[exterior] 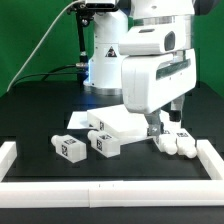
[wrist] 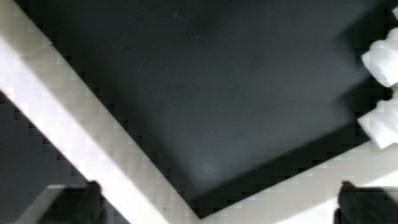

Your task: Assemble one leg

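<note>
Several short white legs with black-and-white tags lie on the black table. One leg (exterior: 68, 147) and another (exterior: 103, 143) lie at the front left. Two more legs (exterior: 180, 143) lie together at the front right. The large flat white panel (exterior: 122, 122) lies in the middle. My gripper (exterior: 166, 125) hangs low near the white border's front right corner. In the wrist view the gripper (wrist: 217, 207) is open and empty, with one dark fingertip (wrist: 71, 205) in each lower corner. Two legs (wrist: 381, 66) show at that view's edge.
A white border rail (exterior: 110, 186) runs along the table's front and sides. In the wrist view its two bars (wrist: 71, 110) meet in a corner between my fingers. The robot's base (exterior: 105, 55) stands at the back, before a green backdrop.
</note>
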`<control>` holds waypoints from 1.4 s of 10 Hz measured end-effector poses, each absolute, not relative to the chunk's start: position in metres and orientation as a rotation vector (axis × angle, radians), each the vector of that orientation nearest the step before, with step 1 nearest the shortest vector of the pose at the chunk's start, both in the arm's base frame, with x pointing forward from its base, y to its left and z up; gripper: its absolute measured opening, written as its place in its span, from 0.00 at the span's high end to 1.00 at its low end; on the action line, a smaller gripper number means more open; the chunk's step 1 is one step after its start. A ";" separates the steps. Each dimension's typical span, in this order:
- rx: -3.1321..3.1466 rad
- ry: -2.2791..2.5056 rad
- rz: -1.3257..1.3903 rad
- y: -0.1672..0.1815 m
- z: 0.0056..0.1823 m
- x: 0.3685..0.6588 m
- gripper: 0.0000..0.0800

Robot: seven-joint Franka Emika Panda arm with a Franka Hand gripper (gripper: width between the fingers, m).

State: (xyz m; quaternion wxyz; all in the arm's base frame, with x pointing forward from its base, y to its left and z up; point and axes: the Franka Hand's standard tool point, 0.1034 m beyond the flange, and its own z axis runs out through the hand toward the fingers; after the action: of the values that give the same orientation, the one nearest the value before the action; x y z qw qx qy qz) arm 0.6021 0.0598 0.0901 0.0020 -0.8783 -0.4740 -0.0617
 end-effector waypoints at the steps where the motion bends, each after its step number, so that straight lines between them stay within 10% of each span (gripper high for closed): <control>1: -2.756 -1.484 -0.194 0.060 0.090 0.602 0.19; 9: -2.770 -1.467 -0.183 0.053 0.089 0.598 0.19; 14: -2.881 -1.319 -0.095 -0.023 0.057 0.547 0.19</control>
State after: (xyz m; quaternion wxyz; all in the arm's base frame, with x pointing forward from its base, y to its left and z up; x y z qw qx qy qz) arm 0.5471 -0.0229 0.0573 -0.0140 -0.9087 -0.4160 -0.0299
